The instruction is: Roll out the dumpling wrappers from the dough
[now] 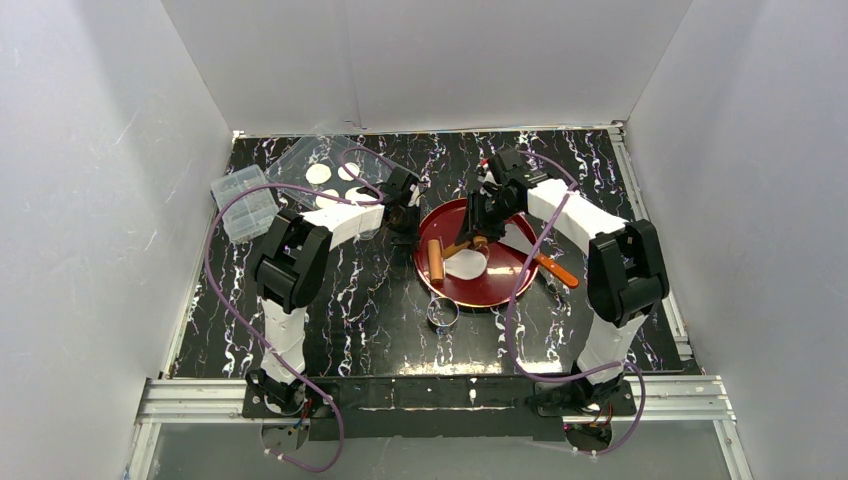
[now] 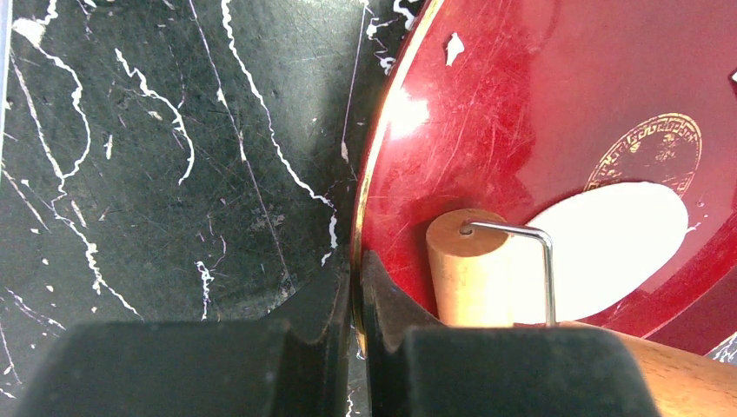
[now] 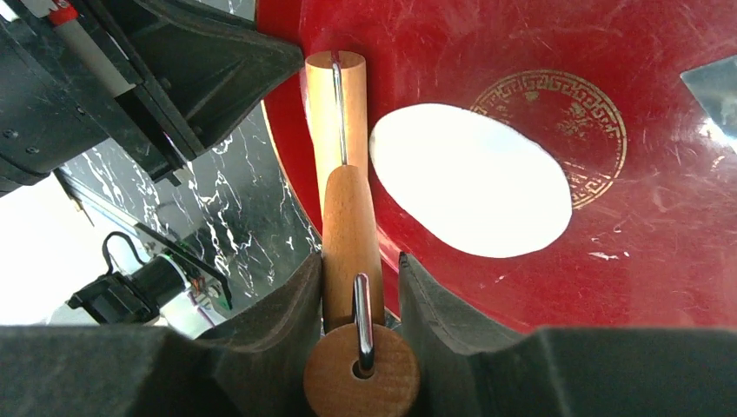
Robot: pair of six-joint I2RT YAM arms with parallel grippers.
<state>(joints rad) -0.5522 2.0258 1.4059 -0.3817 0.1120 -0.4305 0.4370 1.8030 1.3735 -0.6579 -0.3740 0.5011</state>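
Near edge: aluminium rail point(image 1: 440, 395) with both arm bases bolted to it and purple cables point(image 1: 215, 290) looping off each. Beyond the rail a black mat point(image 1: 370, 300), veined white like marble, floors a booth with plain white walls point(image 1: 100, 200) (left, right and far sides closed in).

Centre of mat: red plate point(image 1: 500, 290) with a gold rim, a gold emblem in its middle and a few white crumbs. On it the dough point(image 1: 466, 266), a smooth flat white oval overlapping the emblem's edge. The roller point(image 1: 436, 262) rests on the plate hard by the dough's left side; contact cannot be told.

Tools: the right gripper point(image 3: 356, 269) has its fingers clamped either side of the roller's wooden handle, jaws about half apart. The left gripper point(image 2: 356, 282) is closed right down, pinching the plate's left rim.

Elsewhere: metal ring point(image 1: 442, 313) on the mat just near of the plate. Orange-handled scraper point(image 1: 556, 270) across the plate's right rim. Far left, a clear box point(image 1: 243, 205) and beside it a clear tray point(image 1: 300, 155) carrying the wrappers point(image 1: 320, 173), partly hidden by the left arm.
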